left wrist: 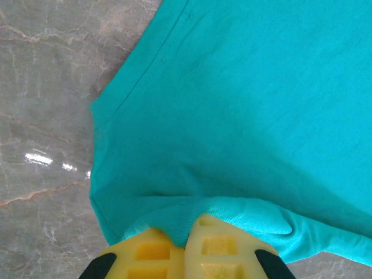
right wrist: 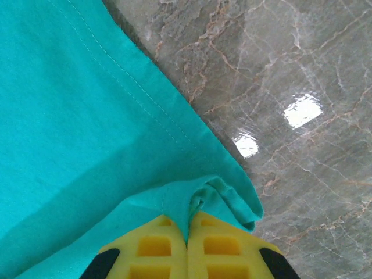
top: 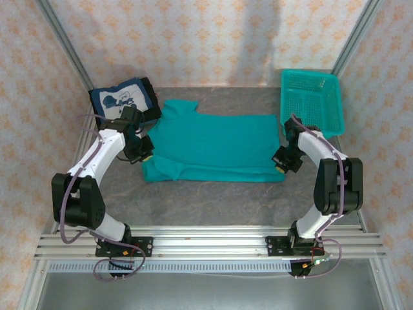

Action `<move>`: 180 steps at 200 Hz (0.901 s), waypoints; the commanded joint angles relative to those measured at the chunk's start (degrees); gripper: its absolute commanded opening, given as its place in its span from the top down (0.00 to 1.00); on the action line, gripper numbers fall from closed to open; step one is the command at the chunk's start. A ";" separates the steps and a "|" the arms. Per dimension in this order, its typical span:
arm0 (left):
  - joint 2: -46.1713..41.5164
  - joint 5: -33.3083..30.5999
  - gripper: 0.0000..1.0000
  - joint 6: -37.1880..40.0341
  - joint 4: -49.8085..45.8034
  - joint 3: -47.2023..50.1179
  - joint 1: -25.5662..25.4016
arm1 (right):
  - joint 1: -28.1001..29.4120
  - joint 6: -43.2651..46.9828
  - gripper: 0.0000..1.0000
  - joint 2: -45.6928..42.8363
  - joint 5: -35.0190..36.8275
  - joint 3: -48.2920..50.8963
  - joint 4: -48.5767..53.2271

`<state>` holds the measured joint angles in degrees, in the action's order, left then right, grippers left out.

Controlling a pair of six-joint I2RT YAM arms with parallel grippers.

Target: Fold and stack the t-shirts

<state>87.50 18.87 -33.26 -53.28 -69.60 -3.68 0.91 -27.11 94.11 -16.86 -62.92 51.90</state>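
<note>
Top view: teal t-shirt (top: 213, 145) lies spread flat mid-table (top: 213, 200), long side running left-right. Left gripper (top: 146, 155) is down at its near-left corner, right gripper (top: 281, 165) at its near-right corner. Folded navy t-shirt (top: 121, 99) with white print sits back-left on black cloth (top: 152, 103), just beside the teal one's far-left corner. Teal mesh basket (top: 335, 103) is back-right, apart from the shirts. Left wrist: left gripper (left wrist: 185, 232) is clamped tight on a bunched fold of the teal t-shirt (left wrist: 244, 99) edge, cloth caught between the yellow pads (left wrist: 145, 253); grey marble table (left wrist: 46, 87) to the left. Right wrist: right gripper (right wrist: 187, 229) is pinched closed on a puckered corner of the teal t-shirt (right wrist: 70, 116); the stitched hem runs diagonally, bare table (right wrist: 290, 70) to the right.
</note>
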 commanded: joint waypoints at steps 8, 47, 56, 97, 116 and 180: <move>2.01 -2.83 1.00 1.87 0.83 -2.60 0.34 | -0.81 0.75 0.99 2.15 2.71 -2.58 -0.90; 4.51 -3.38 1.00 2.24 1.51 -3.30 0.34 | -0.90 0.79 0.97 4.38 3.12 -3.90 -1.75; 4.94 -3.54 1.00 2.32 1.77 -3.26 0.34 | -0.87 0.77 0.96 5.00 3.23 -4.38 -2.05; 7.10 -3.19 1.00 1.99 3.46 -3.01 0.39 | -1.12 -0.17 0.80 6.25 3.22 -5.97 -3.95; 8.30 -3.02 1.00 1.73 4.10 -3.38 0.40 | -1.26 -0.63 0.71 5.13 3.22 -6.12 -5.18; 10.71 -2.25 1.00 0.84 5.48 -5.31 0.52 | -2.04 0.19 0.64 -0.55 0.81 -4.08 -7.50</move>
<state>97.49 17.54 -32.47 -48.88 -72.90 -3.68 -0.47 -27.35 95.53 -15.20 -67.46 44.64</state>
